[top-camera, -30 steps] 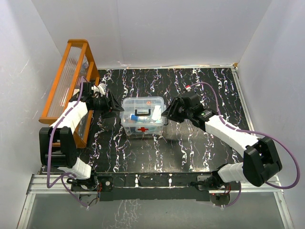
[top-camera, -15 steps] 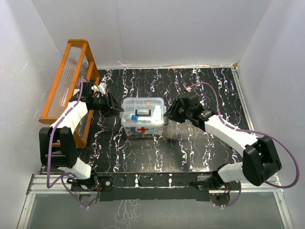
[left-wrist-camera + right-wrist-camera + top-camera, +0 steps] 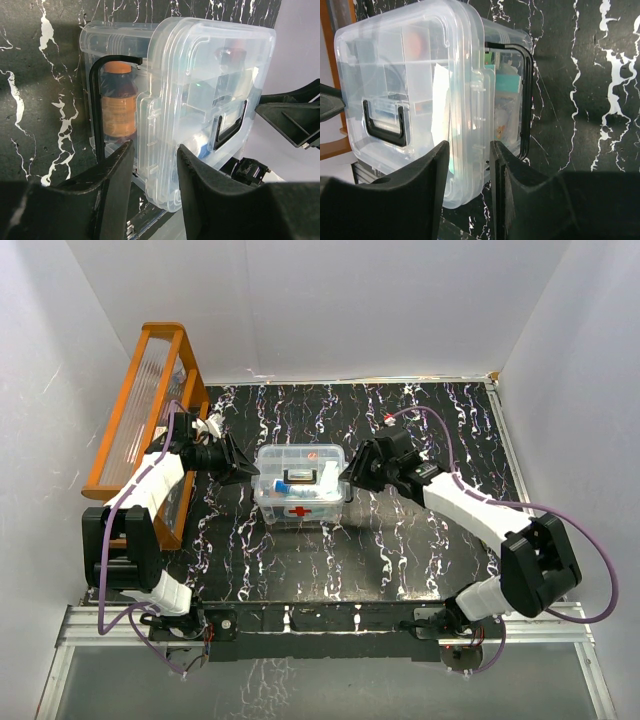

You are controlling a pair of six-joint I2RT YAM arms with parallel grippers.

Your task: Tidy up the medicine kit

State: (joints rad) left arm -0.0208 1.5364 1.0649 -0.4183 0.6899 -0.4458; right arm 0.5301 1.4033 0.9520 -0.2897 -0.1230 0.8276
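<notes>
Top external, clear plastic medicine kit (image 3: 300, 485) on black marbled tabletop (image 3: 330, 560), left end effector (image 3: 250, 468), right end effector (image 3: 348, 475) at its ends, cannot tell if squeezing

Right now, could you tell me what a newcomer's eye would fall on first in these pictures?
The clear medicine kit with its red cross sits in the middle of the table, lid on. The left gripper and right gripper flank its ends, each with fingers either side of the lid's rim. An orange slatted rack stands along the table's left edge.
</notes>
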